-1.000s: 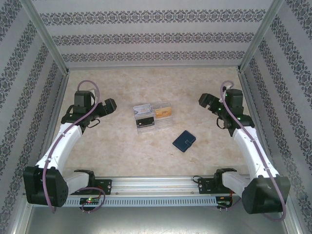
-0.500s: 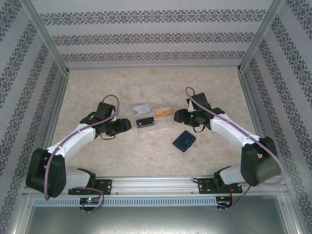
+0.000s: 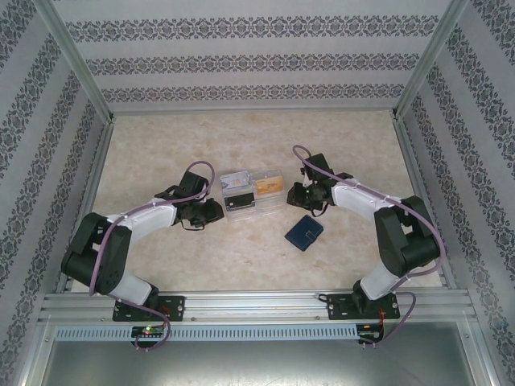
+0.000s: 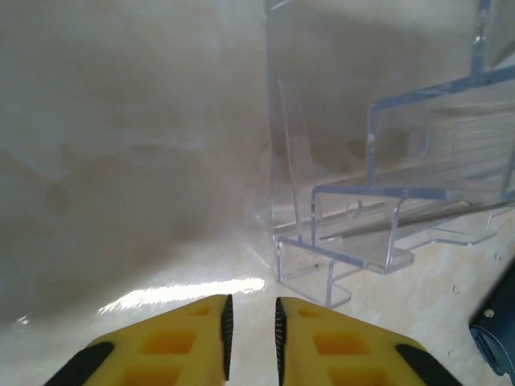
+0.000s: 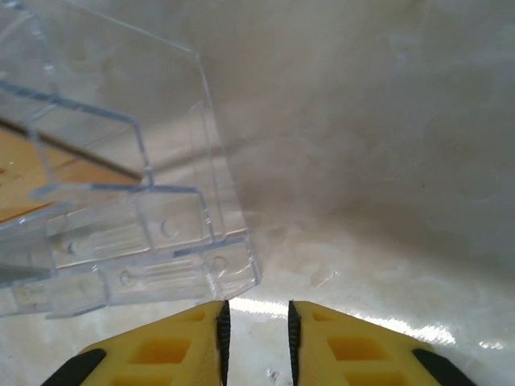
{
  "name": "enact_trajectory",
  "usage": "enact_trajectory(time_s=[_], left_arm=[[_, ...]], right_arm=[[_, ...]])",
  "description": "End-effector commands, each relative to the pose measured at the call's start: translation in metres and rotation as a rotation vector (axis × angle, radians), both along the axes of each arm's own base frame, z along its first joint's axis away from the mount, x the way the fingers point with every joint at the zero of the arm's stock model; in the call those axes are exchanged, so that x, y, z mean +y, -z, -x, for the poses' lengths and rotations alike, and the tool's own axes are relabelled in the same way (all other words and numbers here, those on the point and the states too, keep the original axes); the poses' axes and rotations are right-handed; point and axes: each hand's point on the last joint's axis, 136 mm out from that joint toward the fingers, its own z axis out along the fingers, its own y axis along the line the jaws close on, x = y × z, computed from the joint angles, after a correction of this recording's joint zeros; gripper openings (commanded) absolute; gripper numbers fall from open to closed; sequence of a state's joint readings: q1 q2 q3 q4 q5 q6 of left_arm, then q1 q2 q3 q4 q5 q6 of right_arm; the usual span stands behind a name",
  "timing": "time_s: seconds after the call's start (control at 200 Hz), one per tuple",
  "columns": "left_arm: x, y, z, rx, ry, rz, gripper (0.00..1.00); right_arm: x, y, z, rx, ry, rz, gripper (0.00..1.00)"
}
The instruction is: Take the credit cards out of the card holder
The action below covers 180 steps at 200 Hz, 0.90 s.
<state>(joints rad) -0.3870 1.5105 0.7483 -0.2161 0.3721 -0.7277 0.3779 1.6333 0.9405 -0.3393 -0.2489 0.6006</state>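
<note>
Closest to the arm bases, on the table (image 3: 241, 269): a dark blue wallet (image 3: 304, 232), folded shut and touched by neither arm. No card out of it, as far as can be seen.

Just beyond the wallet, the right gripper (image 3: 296, 195), set low beside the right end of a clear plastic box (image 3: 241, 203). Fingers at a narrow gap, nothing between them.

Opposite, just beside the box's left end, the left gripper (image 3: 211, 213), likewise narrowed and empty.

Inside the box, a flat orange piece (image 3: 270, 184) and something pale next to it. Cards, by the look of them.

Judged barely begun. Left to do: draw each card out of the box.
</note>
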Motion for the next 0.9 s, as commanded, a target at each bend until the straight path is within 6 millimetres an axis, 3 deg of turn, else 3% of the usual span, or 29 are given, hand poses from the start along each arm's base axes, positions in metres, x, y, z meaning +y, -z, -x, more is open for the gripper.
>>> enact_trajectory(time_s=[0.0,0.29,0.639,0.744,0.894], left_arm=[[-0.016,-0.004,-0.007,-0.029,0.001,0.052,0.21],[-0.015,-0.002,-0.021,-0.049,-0.024,0.018,0.19],[-0.005,-0.005,-0.07,-0.095,-0.059,-0.049,0.22],[0.006,-0.005,-0.081,-0.098,-0.076,-0.083,0.25],[0.021,-0.005,-0.083,-0.09,-0.093,-0.139,0.32]], right_arm=[[0.002,0.004,-0.011,-0.005,0.019,0.027,0.27],[0.023,0.014,-0.018,0.017,-0.014,-0.012,0.26],[0.064,0.006,-0.033,-0.014,-0.063,-0.119,0.29],[0.058,0.004,-0.038,-0.023,-0.034,-0.077,0.32],[0.018,-0.005,-0.031,-0.043,0.037,0.079,0.42]])
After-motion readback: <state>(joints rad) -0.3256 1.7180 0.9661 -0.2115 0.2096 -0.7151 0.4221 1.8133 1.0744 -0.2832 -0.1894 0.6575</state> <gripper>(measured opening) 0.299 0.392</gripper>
